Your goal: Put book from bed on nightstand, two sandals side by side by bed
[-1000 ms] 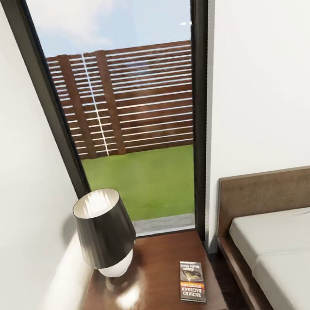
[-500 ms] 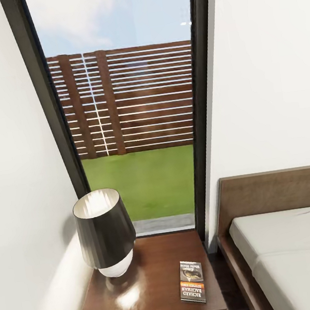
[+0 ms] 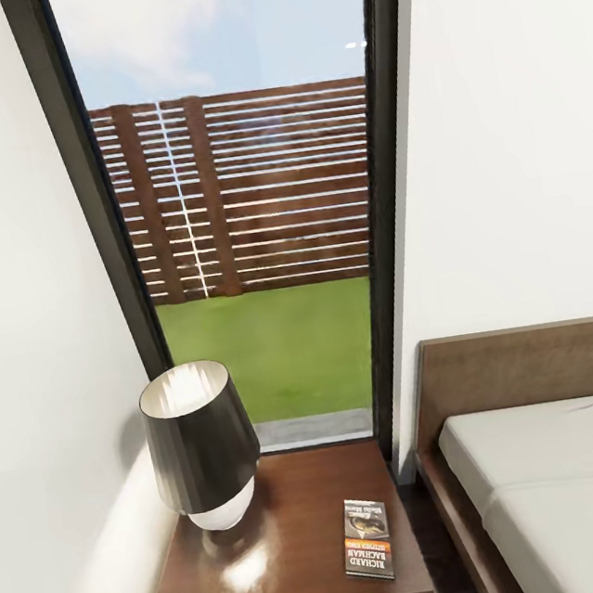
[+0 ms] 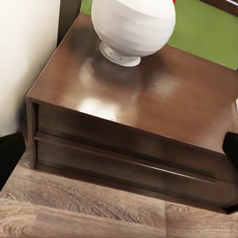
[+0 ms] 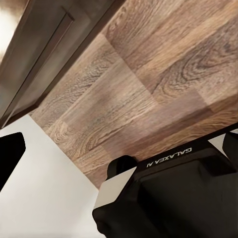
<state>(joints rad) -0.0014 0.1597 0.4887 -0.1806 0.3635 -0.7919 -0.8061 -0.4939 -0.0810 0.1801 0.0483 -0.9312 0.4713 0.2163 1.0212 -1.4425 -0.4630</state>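
The book (image 3: 367, 538), dark with an orange band, lies flat on the right front part of the nightstand (image 3: 290, 531). The bed (image 3: 556, 487) with its light-grey mattress stands just right of the nightstand. In the left wrist view my left gripper (image 4: 119, 153) is open and empty, facing the drawer front of the nightstand (image 4: 124, 148) from a short way off. My right gripper (image 5: 119, 156) is open over the wood-plank floor (image 5: 148, 84), holding nothing. The sandals are out of view.
A lamp (image 3: 201, 445) with a dark shade and white base stands on the nightstand's back left. A tall dark-framed window (image 3: 252, 246) is behind it, with white walls on both sides. My black base (image 5: 173, 193) shows in the right wrist view.
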